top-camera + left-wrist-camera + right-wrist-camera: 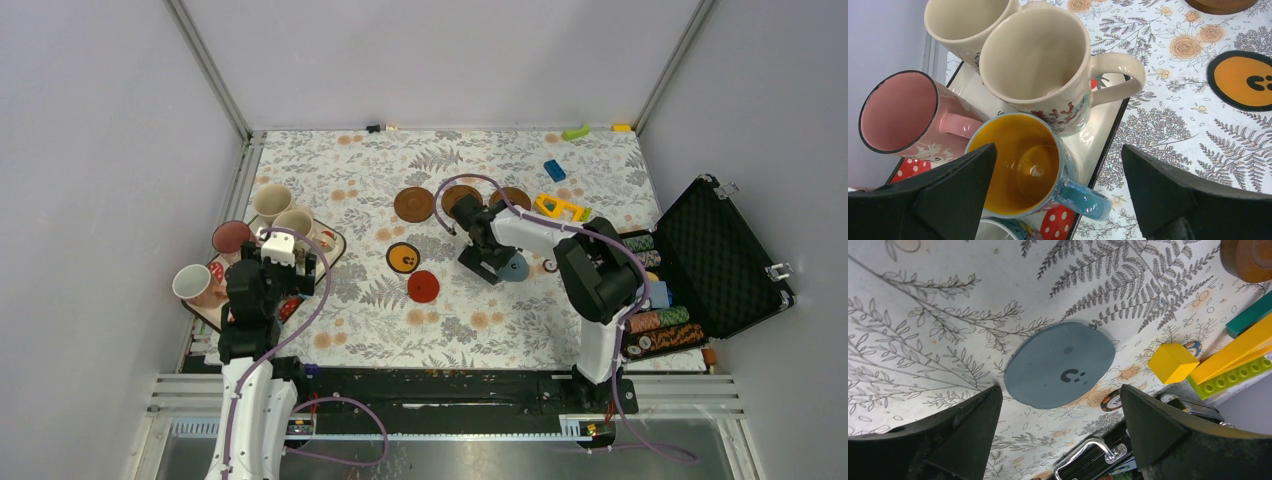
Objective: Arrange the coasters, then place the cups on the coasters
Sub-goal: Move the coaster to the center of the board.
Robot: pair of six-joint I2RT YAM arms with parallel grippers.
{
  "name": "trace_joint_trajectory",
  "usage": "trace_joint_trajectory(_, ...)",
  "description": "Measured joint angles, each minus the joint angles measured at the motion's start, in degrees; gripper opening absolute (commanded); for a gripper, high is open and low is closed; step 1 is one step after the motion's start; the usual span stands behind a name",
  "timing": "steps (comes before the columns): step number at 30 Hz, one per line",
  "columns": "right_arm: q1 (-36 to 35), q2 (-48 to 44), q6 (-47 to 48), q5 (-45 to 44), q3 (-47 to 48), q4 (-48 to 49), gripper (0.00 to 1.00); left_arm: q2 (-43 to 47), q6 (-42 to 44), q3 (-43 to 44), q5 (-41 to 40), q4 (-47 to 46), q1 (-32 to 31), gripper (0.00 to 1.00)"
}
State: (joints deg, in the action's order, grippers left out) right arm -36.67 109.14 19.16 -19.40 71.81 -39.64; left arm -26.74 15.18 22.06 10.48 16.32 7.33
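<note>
Coaster arranging is the step in hand, as we judge it; the cups (1033, 55) are not yet placed. Right gripper (1058, 392): jaws spread wide, pinching nothing, hovering over the grey-blue coaster (1060, 365). That disc lies flat on the table (948, 290) between the fingers, its centre a touch toward 12 o'clock in the wrist view. Next move, we reckon: lower, then close across the thin edge. Left gripper (1058, 149): spread, empty, above the blue cup (1018, 165), which sits toward 3 o'clock on the tray (1108, 142).

Robotics test cell: blank walls (90, 150), aluminium framing (209, 70) around the worktop (450, 160), left arm (250, 405) and right arm (600, 275) bolted along the bottom edge.
</note>
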Motion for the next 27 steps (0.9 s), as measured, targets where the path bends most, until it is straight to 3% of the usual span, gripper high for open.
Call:
trace_joint_trajectory(16,0.28,4.44,-3.02,-2.54,5.25,-4.37,0.81,0.00,-0.02,0.00,-0.35,0.00,0.00,0.99)
trace_joint_trajectory(23,2.78,4.44,-4.28,-2.51,5.27,-5.01,0.82,0.00,-0.04,0.00,-0.66,0.00,0.00,0.99)
trace_joint_trajectory(27,3.85,4.44,-4.61,-2.27,5.27,-5.16,0.88,0.00,-0.04,0.00,-0.68,0.00,0.00,0.99)
